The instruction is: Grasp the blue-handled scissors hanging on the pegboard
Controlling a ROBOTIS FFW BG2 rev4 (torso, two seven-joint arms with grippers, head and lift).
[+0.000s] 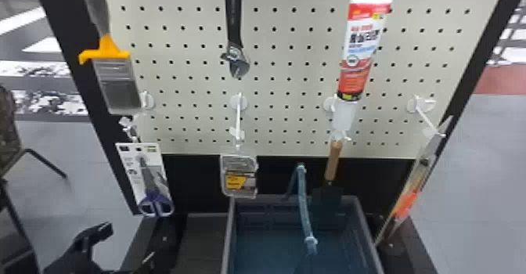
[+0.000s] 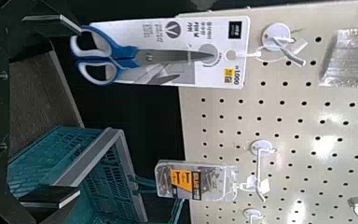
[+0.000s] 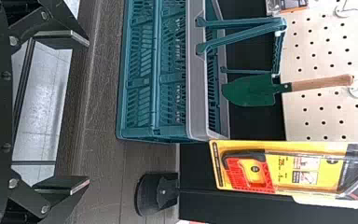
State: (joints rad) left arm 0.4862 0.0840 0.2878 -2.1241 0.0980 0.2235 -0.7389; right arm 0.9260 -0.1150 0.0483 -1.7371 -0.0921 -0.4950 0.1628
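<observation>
My left claw (image 1: 132, 241) spread; blue-handled scissors (image 1: 155, 203) (carded, blades up) hang near, beyond fingertips, rightward in head view. My right claw (image 3: 88, 113) spread too.

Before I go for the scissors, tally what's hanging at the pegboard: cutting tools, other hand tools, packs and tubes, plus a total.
Cutting tools: 2 (scissors, saw)
Other hand tools: 3 (brush, wrench, trowel)
Packs and tubes: 2 (clear pack, tube)
Total: 7
</observation>
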